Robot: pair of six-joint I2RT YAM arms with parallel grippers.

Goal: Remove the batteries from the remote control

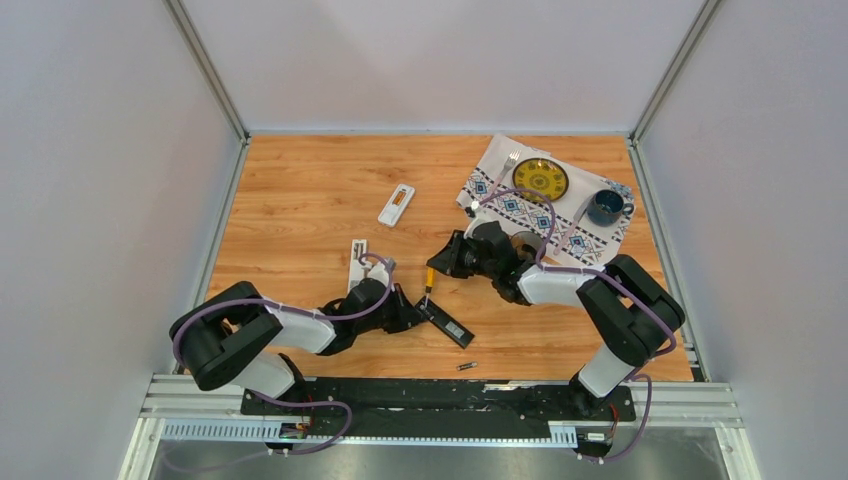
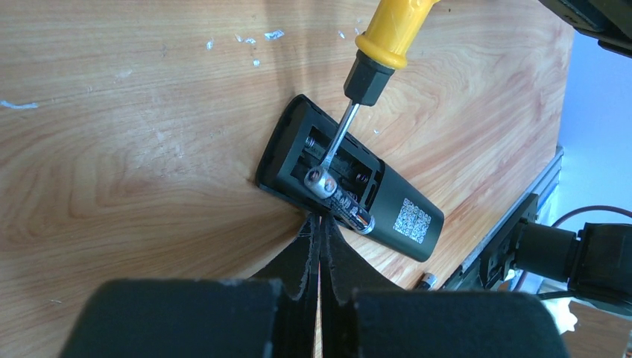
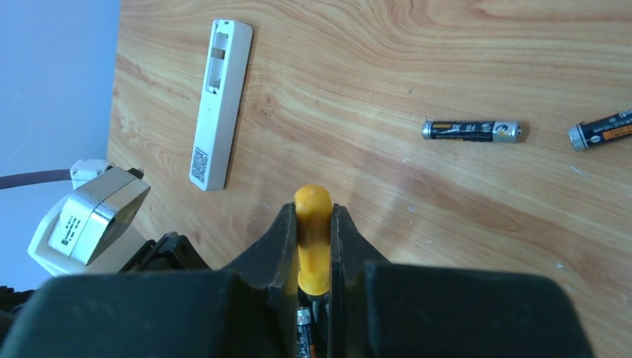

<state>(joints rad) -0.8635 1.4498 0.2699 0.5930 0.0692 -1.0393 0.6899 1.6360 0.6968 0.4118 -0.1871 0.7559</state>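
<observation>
I am clamping the screwdriver (image 2: pixel 386 33) in my right gripper (image 3: pixel 313 224) and levering the battery (image 2: pixel 340 196) up gently — my shut left gripper (image 2: pixel 319 231) is bracing the remote control (image 2: pixel 406 218)

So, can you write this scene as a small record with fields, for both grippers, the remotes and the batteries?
black remote: back up, battery bay open
battery in bay: one end lifted, screwdriver tip against it
left gripper: shut, tips at the black remote's side
right gripper: shut on the screwdriver
loose batteries: two on the table in the right wrist view; one near the front edge in the top view
white remote: bay open, looks empty
</observation>
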